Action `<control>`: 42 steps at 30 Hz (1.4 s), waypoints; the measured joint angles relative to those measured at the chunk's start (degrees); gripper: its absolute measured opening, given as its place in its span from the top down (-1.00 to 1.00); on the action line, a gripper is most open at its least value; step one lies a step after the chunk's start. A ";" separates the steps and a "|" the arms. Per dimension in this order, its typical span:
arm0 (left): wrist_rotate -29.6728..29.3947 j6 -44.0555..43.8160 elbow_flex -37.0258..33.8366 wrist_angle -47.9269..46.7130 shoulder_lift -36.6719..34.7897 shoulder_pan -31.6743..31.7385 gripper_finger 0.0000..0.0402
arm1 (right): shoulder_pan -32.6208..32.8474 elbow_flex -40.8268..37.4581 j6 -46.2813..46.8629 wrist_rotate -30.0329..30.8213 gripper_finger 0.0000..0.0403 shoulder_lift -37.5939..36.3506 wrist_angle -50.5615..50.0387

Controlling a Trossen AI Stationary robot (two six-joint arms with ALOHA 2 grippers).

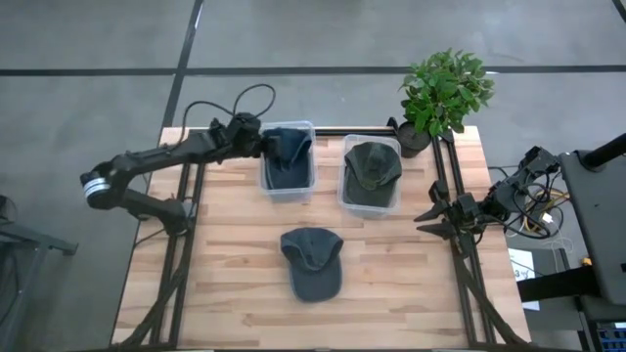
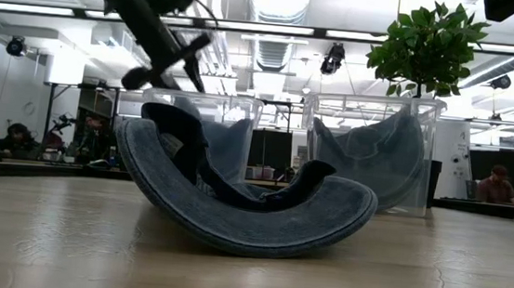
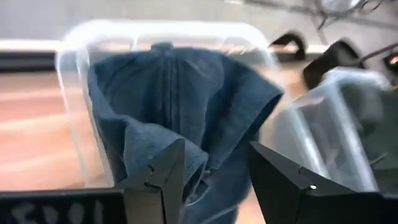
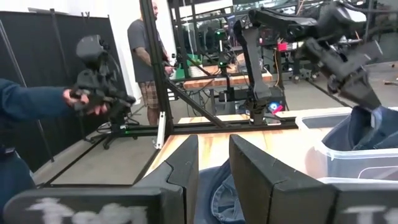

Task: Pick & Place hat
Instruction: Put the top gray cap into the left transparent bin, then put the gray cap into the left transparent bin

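Nearest the low camera lay a dark denim hat (image 2: 242, 213), upside down on the wooden table (image 1: 235, 274); from above it sat alone on the bare boards (image 1: 312, 262), near the middle and in front of the two bins.

Largest after the table was the left arm (image 1: 147, 166), which reached in from the left edge toward the back. A potted plant (image 1: 442, 93) stood at the back right corner, just beside the right bin (image 1: 371, 174), a clear tub that held an olive-grey hat (image 1: 373, 164). The left bin (image 1: 288, 159), also clear, held a blue hat (image 1: 285, 147) that stood bunched up against its rear wall.

The left gripper (image 1: 262, 144) hung at the left rim of that bin. Through its wrist camera its fingers (image 3: 163, 177) stood partway apart, with a fold of the blue hat (image 3: 186, 118) between them; whether they pressed the cloth could not be told.

The right gripper (image 1: 430, 217) waited at the table's right edge, well apart from the bins, its fingers (image 4: 252, 171) narrowly parted and holding nothing.

Beyond the table a person (image 4: 144, 59) stood in the room.
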 joint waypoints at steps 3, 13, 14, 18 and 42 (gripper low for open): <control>3.59 -0.09 -0.01 0.26 3.23 1.04 0.18 | -0.02 0.00 0.69 0.00 0.57 0.00 0.03; 8.89 1.06 8.45 -0.19 3.06 0.65 0.18 | 0.00 0.00 1.57 -0.02 0.57 0.00 0.16; 9.50 1.14 9.75 -0.47 1.99 -0.02 0.18 | -0.01 0.00 1.62 -0.02 0.57 0.00 0.18; 11.09 -0.04 13.75 -5.04 -2.46 -6.87 0.18 | 0.00 0.00 1.60 -0.02 0.57 0.00 0.16; -21.72 -53.89 7.35 -22.69 2.90 -62.08 0.18 | -0.02 0.00 1.04 -2.81 0.57 0.00 -0.93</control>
